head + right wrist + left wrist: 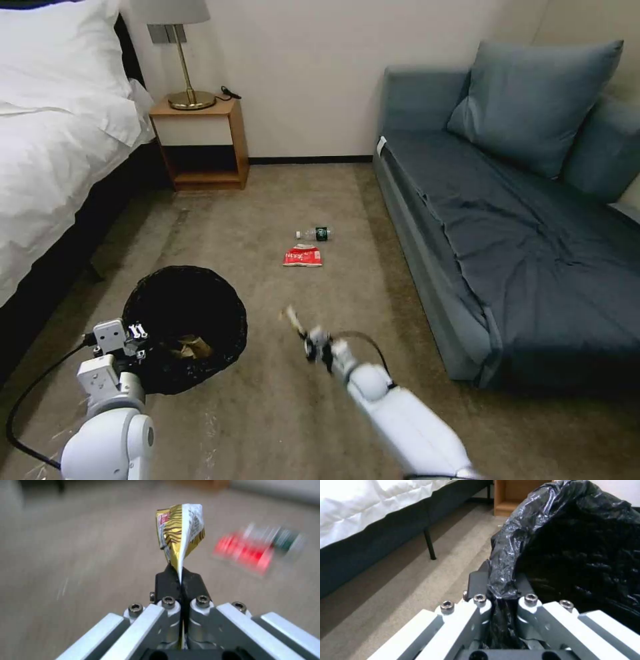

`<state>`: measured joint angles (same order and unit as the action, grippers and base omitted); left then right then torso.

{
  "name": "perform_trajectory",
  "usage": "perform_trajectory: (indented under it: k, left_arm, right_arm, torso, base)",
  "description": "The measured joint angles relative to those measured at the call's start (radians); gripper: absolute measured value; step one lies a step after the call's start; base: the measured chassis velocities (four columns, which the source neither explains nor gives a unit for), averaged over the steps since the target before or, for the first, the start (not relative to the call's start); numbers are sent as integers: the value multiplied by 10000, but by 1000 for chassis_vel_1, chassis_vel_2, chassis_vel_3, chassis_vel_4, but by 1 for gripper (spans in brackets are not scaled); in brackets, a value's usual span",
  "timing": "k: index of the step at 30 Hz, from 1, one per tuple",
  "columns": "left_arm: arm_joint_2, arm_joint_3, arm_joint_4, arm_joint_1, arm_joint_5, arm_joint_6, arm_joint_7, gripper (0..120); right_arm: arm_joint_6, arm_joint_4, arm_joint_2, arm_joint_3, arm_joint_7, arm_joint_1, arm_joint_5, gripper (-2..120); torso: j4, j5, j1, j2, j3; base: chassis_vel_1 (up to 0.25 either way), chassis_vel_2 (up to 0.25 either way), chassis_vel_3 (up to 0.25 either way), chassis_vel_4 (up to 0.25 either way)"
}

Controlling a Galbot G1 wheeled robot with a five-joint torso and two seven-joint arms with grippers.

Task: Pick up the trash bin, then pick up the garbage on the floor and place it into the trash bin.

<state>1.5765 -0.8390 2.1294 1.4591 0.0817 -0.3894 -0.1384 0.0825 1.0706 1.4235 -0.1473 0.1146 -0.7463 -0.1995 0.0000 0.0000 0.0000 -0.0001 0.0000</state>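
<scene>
Right wrist view: right pincer (180, 580) pinches gold wrapper (180, 532).

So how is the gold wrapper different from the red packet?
The gold wrapper is pinched in the right gripper, up off the floor; the red packet lies flat on the carpet beside the bottle. The wrapper is gold with dark stripes, while the packet is red and white. Both are litter not yet in the trash bin, which the left gripper holds.

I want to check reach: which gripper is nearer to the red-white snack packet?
Right. The right gripper, holding the gold wrapper, hangs just short of the snack packet; the left gripper clamps the trash bin rim, farther off.
</scene>
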Motion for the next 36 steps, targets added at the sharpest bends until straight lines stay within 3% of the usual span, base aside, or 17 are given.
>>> perform_trajectory:
  k: [4,13,36]
  left_arm:
    - [85,117,-208,-89,-37,16,3,4]
    - [5,166,-232,-378,-56,-183,-32,4]
    - [218,197,-189,-390,-116,-134,-25,4]
  right_arm:
    - [-376,2032,-32,-468,-1279,756,-1319,0]
    - [-902,4296,18,-1966,-1891,842,-1929,0]
    - [-903,3732,403,-3743,-1935,439,-921,0]
  torso:
    - [0,-2,0,0,0]
    - [0,-1,0,0,0]
    - [0,0,-1,0,-1]
  base:
    - [0,0,0,0]
    - [0,0,0,0]
    - [0,0,0,0]
